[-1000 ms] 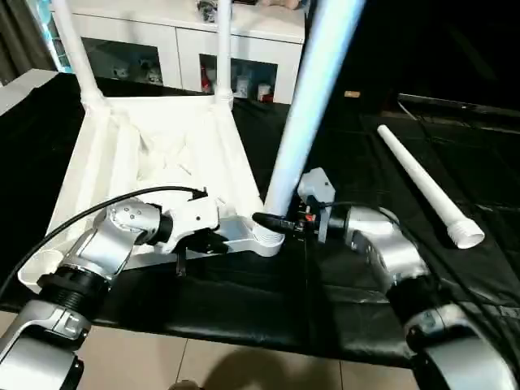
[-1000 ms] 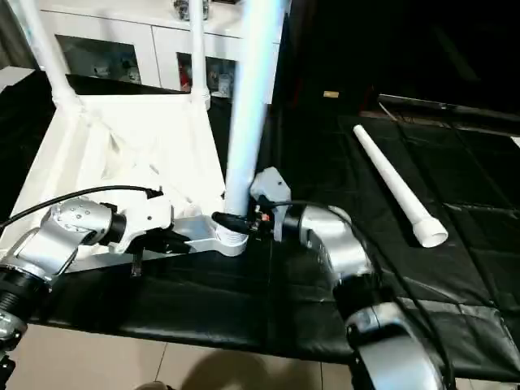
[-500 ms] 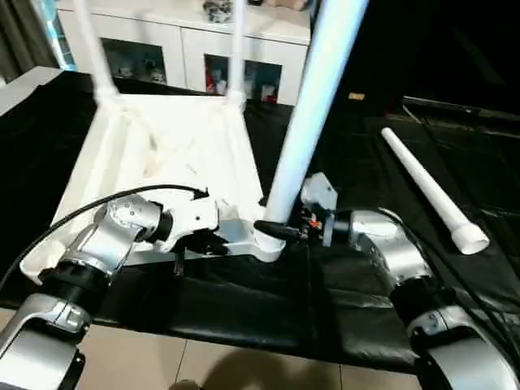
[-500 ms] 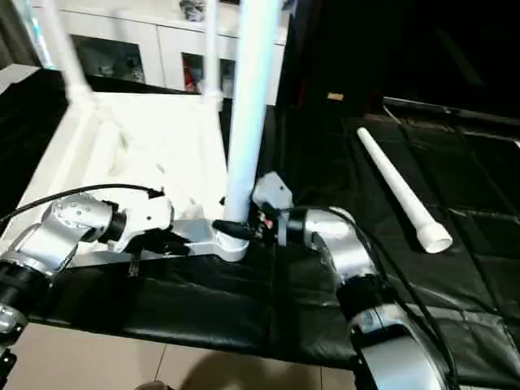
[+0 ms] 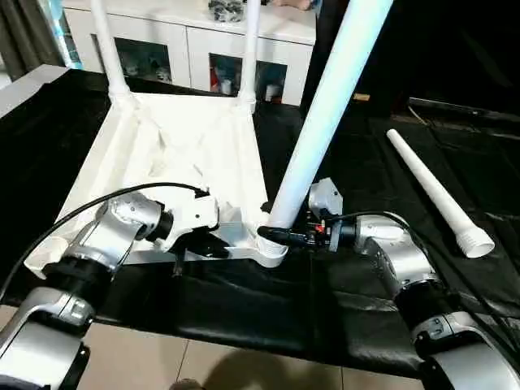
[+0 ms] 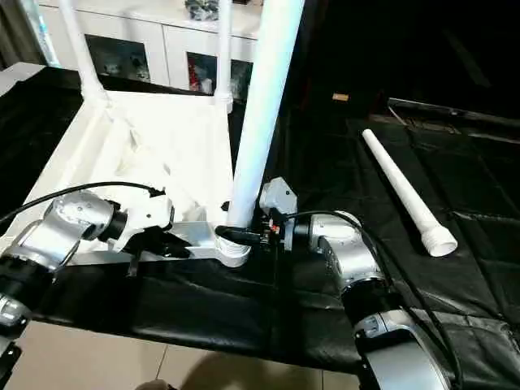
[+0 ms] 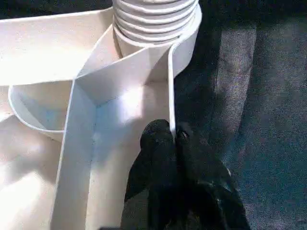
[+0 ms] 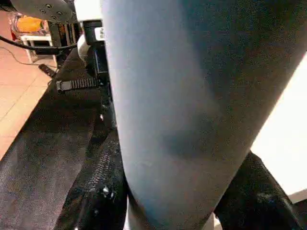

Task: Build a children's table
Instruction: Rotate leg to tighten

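- Three legs stand in the upturned table top (image 5: 175,154); the fourth leg (image 5: 439,195) lies well apart on the black cloth.
- Right gripper (image 5: 280,234) clamps the third leg (image 5: 321,130) at its base; keep it plumb, press down into the corner socket (image 5: 272,250).
- Left gripper (image 7: 170,136) pinches the rim wall (bracing) just beside that socket.
- Since earlier: leg leans slightly more; grips unchanged.

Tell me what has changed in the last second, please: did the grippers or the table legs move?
Little changed. The whole picture shifted, so the camera moved. The leg in the near corner socket now leans slightly more to the robot's right. The right gripper stays clamped at its base, the left gripper still pinches the tabletop rim, and the loose leg stays put.
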Robot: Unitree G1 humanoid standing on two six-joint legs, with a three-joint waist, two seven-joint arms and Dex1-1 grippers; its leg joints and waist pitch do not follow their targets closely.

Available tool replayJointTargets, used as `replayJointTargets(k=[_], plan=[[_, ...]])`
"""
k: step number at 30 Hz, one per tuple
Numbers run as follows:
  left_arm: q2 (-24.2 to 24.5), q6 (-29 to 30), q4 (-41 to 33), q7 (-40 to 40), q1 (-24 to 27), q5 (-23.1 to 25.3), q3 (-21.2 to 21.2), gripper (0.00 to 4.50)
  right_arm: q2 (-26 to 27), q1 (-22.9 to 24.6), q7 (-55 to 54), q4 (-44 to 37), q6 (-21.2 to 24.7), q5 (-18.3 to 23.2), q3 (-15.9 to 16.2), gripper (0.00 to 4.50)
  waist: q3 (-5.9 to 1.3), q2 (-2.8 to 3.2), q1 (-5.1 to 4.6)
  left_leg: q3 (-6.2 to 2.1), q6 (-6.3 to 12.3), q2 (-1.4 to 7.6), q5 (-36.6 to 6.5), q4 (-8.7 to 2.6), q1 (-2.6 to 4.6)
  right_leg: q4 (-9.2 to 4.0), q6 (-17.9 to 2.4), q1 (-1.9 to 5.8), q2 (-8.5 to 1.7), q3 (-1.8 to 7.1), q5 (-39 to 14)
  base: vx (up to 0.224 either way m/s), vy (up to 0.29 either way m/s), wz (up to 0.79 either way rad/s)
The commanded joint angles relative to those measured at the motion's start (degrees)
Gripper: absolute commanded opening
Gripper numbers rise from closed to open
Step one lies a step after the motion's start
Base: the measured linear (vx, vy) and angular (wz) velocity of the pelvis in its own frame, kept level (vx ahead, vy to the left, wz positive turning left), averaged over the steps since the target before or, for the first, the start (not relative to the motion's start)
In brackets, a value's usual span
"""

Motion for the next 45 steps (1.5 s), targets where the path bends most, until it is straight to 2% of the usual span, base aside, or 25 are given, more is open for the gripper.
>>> replayJointTargets(k=[1,4,6,8,9,10,11,12,13,14,16,18,19,22,24,27,29,31,34,45], plan=[[-1.43,-0.09,-0.31,3.37,-2.74,-0.45,1.43,0.0,1.05,3.43,2.83,3.08,2.17,-3.31,4.77,1.88,-3.19,1.3,-0.33,0.37,-2.03,0.14,-23.8,-4.12,1.81,-4.49,-12.55,0.8,-2.2,0.88,-11.14,0.0,0.0,0.0],[-3.03,3.6,0.91,8.73,-3.58,-1.63,4.71,0.0,2.4,2.67,-3.1,5.0,2.97,-3.69,3.07,1.88,-3.09,1.27,-0.29,0.37,-2.44,0.12,-24.69,-4.19,1.96,-4.6,-12.46,0.6,-2.21,0.9,-12.39,0.0,0.0,0.0],[-3.33,4.52,1.11,10.41,-3.79,-1.71,5.45,0.0,2.66,2.38,-4.92,5.67,3.07,-4.08,2.75,1.88,-2.77,1.21,-0.43,0.16,-3.0,0.08,-27.93,-4.33,2.08,-5.15,-11.29,0.26,-2.46,0.92,-18.41,0.0,0.0,0.0],[-3.8,6.43,1.27,13.4,-4.02,-1.97,6.86,0.0,3.12,1.93,-8.44,7.07,2.94,-4.91,2.2,1.88,-2.65,1.07,-0.73,-0.1,-3.51,0.04,-29.36,-4.44,2.01,-5.49,-10.12,0.06,-2.65,0.93,-22.52,0.0,0.0,0.0],[-4.4,9.97,0.3,16.96,-3.76,-2.8,9.04,0.0,4.29,1.23,-13.53,9.02,3.2,-5.14,0.85,1.88,-2.65,0.81,-0.81,-0.16,-3.5,0.05,-29.37,-4.46,1.94,-5.63,-9.71,0.09,-2.7,0.89,-23.34,0.0,0.0,0.0],[-4.59,11.19,-0.16,18.12,-3.63,-3.1,9.79,0.0,4.74,0.93,-15.35,9.75,3.42,-5.1,0.3,1.88,-2.62,0.93,-1.1,-0.24,-3.98,0.04,-29.1,-4.56,1.74,-5.39,-9.62,0.01,-2.75,0.92,-23.83,0.0,0.0,0.0],[-5.03,14.46,-2.07,20.51,-2.9,-3.89,11.55,0.0,5.98,-0.05,-20.17,11.74,4.21,-5.05,-1.04,1.88,-2.78,0.61,-1.33,-0.38,-4.21,0.02,-29.05,-4.58,1.65,-5.45,-9.4,0.1,-2.77,0.72,-24.31,0.0,0.0,0.0],[-5.39,16.9,-4.23,22.02,-2.09,-4.24,12.61,0.0,7.0,-1.14,-23.92,13.7,5.38,-4.95,-2.04,1.88,-2.8,0.68,-1.56,-0.43,-4.36,-0.03,-28.54,-4.63,1.42,-5.22,-9.58,0.16,-2.74,0.74,-23.69,0.0,0.0,0.0],[-5.39,16.9,-4.23,22.02,-2.09,-4.24,12.61,0.0,7.0,-1.14,-23.92,13.7,5.38,-4.95,-2.04,1.88,-2.92,0.75,-1.79,-0.55,-4.53,-0.05,-27.75,-4.72,1.17,-5.05,-9.75,0.39,-2.74,0.65,-22.61,0.0,0.0,0.0],[-5.77,18.75,-6.05,23.07,-1.46,-4.28,13.22,0.0,7.72,-2.01,-26.71,15.25,6.1,-5.0,-2.6,1.88,-3.14,0.75,-2.37,-0.53,-4.27,-0.25,-24.58,-4.78,0.33,-4.74,-9.39,0.93,-2.41,0.43,-18.79,-0.02,0.016,-0.22],[-7.05,22.98,-10.78,24.89,0.09,-3.58,14.05,0.0,9.71,-4.31,-33.18,19.06,8.08,-4.2,-4.42,1.88,-3.08,0.66,-2.65,-0.38,-4.1,-0.29,-23.83,-4.73,0.32,-4.69,-9.53,0.78,-2.28,0.44,-17.14,-0.01,0.016,-0.2],[-9.27,28.4,-18.36,26.34,2.87,-2.53,13.42,0.0,12.38,-7.21,-40.56,23.29,10.0,-2.49,-6.93,1.88,-2.91,0.64,-3.64,-0.28,-3.79,-0.25,-25.95,-4.47,0.82,-4.94,-10.01,0.27,-2.19,0.5,-18.27,0.0,0.0,0.0],[-9.4,28.69,-18.72,26.38,3.01,-2.5,13.34,0.0,12.49,-7.31,-40.79,23.42,10.04,-2.46,-7.02,1.88,-2.97,0.76,-3.78,-0.29,-3.67,-0.22,-26.21,-4.41,0.9,-5.02,-10.04,0.21,-2.27,0.56,-18.44,0.0,0.0,0.0],[-12.44,34.35,-26.3,27.44,5.78,-1.33,10.9,0.0,14.42,-9.31,-44.74,25.52,10.72,-2.75,-7.9,1.88,-3.19,0.58,-4.1,0.03,-2.68,-0.26,-23.42,-4.14,0.8,-4.9,-10.4,0.3,-1.89,0.64,-13.36,0.0,0.0,0.0],[-13.84,36.23,-28.37,28.37,6.28,-0.97,8.84,0.0,15.17,-10.17,-45.23,26.37,11.56,-3.81,-7.4,1.88,-3.35,0.52,-4.21,0.29,-1.75,-0.29,-19.73,-3.94,0.63,-4.52,-11.1,0.61,-1.72,0.63,-8.33,0.0,0.0,0.0],[-14.57,35.62,-27.3,29.53,5.75,-0.89,6.84,0.0,15.49,-10.63,-44.47,26.87,12.17,-5.59,-5.82,1.88,-3.27,0.69,-4.14,0.47,-1.47,-0.41,-18.95,-3.89,0.75,-4.65,-11.32,0.61,-1.59,0.63,-7.55,0.0,0.0,0.0],[-14.7,35.1,-26.12,30.77,5.17,-0.2,6.53,0.0,15.57,-10.72,-43.42,27.2,11.98,-6.62,-4.84,1.88,-3.09,0.69,-4.01,0.46,-1.86,-0.38,-20.75,-4.02,0.93,-4.89,-10.84,0.42,-1.55,0.64,-9.85,0.0,0.0,0.0],[-14.76,35.5,-25.49,32.0,4.57,0.51,6.82,0.0,15.68,-10.97,-42.65,27.9,12.06,-7.2,-4.48,1.88,-2.97,1.05,-4.06,0.34,-2.48,-0.36,-23.18,-4.12,1.16,-5.14,-10.28,0.15,-1.56,0.63,-12.7,0.0,0.0,0.0],[-14.28,35.95,-25.68,32.4,4.44,1.19,7.06,0.0,15.53,-10.99,-41.82,28.44,12.07,-7.49,-4.25,1.88,-2.94,1.03,-3.94,0.21,-2.96,-0.33,-25.65,-4.18,1.31,-5.41,-9.39,-0.12,-1.54,0.68,-14.95,0.0,0.0,0.0],[-12.46,36.19,-26.98,31.93,5.06,0.72,6.89,0.0,15.51,-11.23,-41.09,29.42,12.13,-9.15,-4.59,1.88,-3.02,0.95,-3.94,0.19,-2.97,-0.34,-25.05,-4.23,1.19,-5.26,-9.76,-0.06,-1.52,0.67,-13.46,0.0,0.0,0.0]])
